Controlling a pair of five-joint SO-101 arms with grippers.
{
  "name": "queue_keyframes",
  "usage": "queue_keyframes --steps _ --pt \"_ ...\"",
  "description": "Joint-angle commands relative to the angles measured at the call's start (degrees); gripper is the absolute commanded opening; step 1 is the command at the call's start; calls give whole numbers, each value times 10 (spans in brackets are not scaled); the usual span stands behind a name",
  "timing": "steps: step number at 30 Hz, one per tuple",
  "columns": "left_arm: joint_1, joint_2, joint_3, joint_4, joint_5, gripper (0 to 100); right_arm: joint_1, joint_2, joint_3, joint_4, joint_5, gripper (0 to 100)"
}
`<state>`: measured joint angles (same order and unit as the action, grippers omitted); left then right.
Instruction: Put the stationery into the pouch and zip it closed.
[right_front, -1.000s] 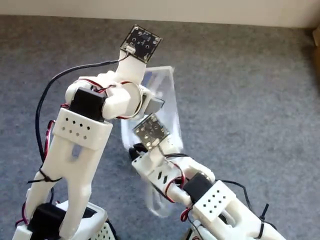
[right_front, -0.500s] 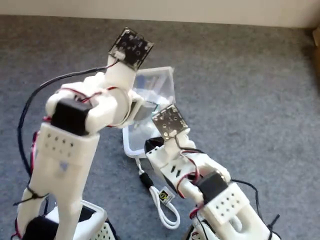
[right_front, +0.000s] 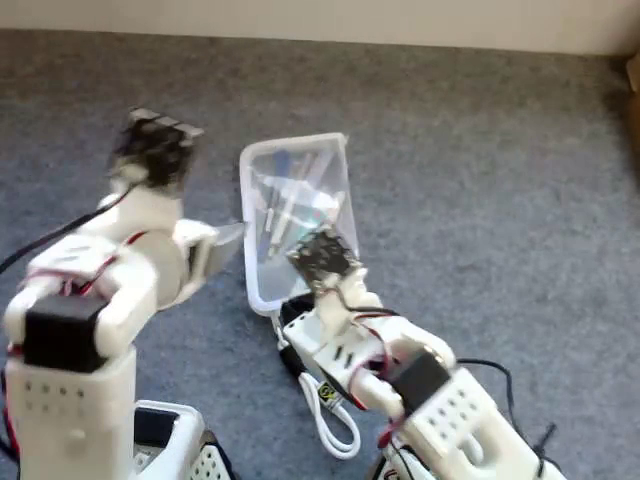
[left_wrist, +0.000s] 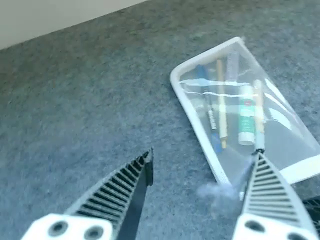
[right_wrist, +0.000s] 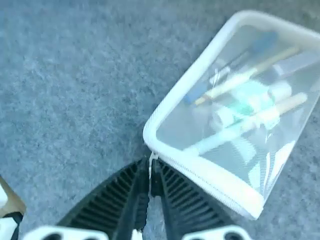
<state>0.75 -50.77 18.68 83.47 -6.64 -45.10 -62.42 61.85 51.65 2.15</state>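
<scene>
Swung off to the left side of the high view, the left arm (right_front: 110, 290) no longer covers the pouch (right_front: 300, 215), which was half hidden under it a second ago. The pouch itself lies just where it did half a second ago, flat on the grey carpeted worktop (right_front: 500, 200) in the upper centre of the frame.

It is a clear pouch with a white edging, and the stationery shows through its wall: a blue pen (left_wrist: 205, 95), a wooden pencil (left_wrist: 221, 110) and a white tube with a green label (left_wrist: 246, 117), lying side by side along its length.

At the pouch's lower corner the right tool (right_wrist: 150, 165) is narrow, its two black ribbed fingers pressed together on a small white zip tab (right_wrist: 151, 159) at that corner. The right arm (right_front: 400, 370) runs from there to the lower right of the high view.

The left tool (left_wrist: 202, 157) stands wide, holding nothing, above the carpet just left of the pouch and apart from it.

Below the pouch, in the lower centre, a white looped cable (right_front: 335, 420) with a small tag (right_front: 327, 393) lies beside the right arm, partly under it.
</scene>
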Motion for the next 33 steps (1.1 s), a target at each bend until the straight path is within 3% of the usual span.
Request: queue_keyframes --steps 1,5,12,22,33 --pt "-81 -87 67 -2 25 291 -21 87 -61 6 -4 27" --pt "-143 -149 141 -14 25 291 -53 157 -77 6 -75 104" --pt "-218 -242 283 -81 25 291 -110 253 -78 1 -82 117" --pt "-233 -288 364 -86 25 291 -117 400 -126 3 -82 117" --pt "-233 -289 371 -84 25 291 -92 509 -163 9 -79 116"
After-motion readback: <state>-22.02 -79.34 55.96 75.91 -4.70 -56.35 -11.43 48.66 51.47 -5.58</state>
